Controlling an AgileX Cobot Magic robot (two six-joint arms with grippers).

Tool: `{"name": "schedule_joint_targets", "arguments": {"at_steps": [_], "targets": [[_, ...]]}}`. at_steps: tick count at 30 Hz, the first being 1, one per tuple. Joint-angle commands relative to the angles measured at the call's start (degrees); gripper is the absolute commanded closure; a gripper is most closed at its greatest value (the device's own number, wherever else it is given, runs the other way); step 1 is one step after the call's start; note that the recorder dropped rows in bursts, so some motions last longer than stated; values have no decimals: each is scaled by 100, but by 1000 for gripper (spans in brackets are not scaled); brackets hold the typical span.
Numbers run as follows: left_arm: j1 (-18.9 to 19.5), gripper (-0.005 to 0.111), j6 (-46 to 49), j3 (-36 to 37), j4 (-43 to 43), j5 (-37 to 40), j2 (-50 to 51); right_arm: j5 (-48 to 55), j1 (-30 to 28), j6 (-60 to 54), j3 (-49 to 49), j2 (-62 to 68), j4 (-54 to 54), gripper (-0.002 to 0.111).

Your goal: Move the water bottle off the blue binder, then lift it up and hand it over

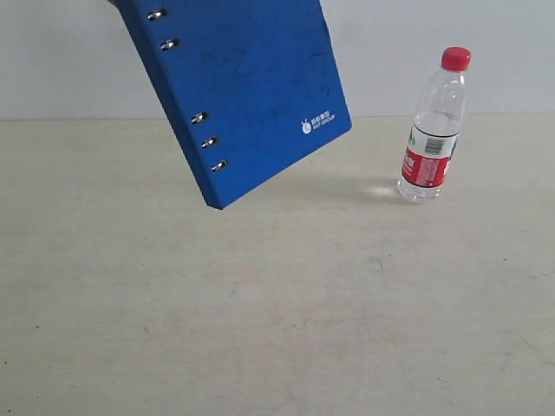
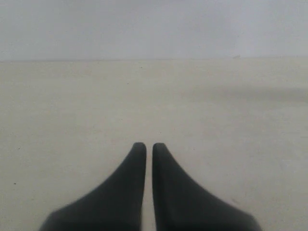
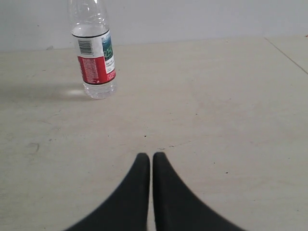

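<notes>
The water bottle (image 1: 434, 130) stands upright on the table at the right, with its red cap on top and apart from the binder. The blue binder (image 1: 243, 95) hangs tilted in the air at the upper left, its rivets along the left edge and its top cut off by the frame. What holds it is out of view. In the right wrist view the water bottle (image 3: 96, 62) stands some way ahead of my right gripper (image 3: 151, 155), which is shut and empty. My left gripper (image 2: 149, 145) is also shut and empty, over bare table. Neither gripper shows in the exterior view.
The pale table (image 1: 277, 329) stretches across the exterior view, with a white wall behind it. The bottle casts a faint shadow (image 1: 329, 186) on the table between itself and the binder. A seam or table edge (image 3: 286, 55) runs at the far right of the right wrist view.
</notes>
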Motion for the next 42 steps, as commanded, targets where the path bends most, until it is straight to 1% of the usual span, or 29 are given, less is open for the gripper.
{"name": "schedule_joint_targets", "arguments": {"at_steps": [1, 7, 9, 11, 13, 42], "targets": [[-172, 102, -92, -5, 17, -69, -7, -29, -16, 33, -15, -11, -20, 109], [-180, 102, -92, -5, 17, -59, -7, -29, -16, 33, -15, -11, -20, 109], [-41, 102, -92, -5, 17, -35, -7, -29, -16, 33, -15, -11, -20, 109], [57, 102, -92, -5, 17, 251, -7, -29, -16, 33, -15, -11, -20, 109], [69, 102, -70, -5, 17, 231, -7, -29, -16, 33, -15, -11, -30, 109], [69, 102, -57, -5, 17, 199, -7, -29, -16, 45, -15, -11, -30, 109]]}}
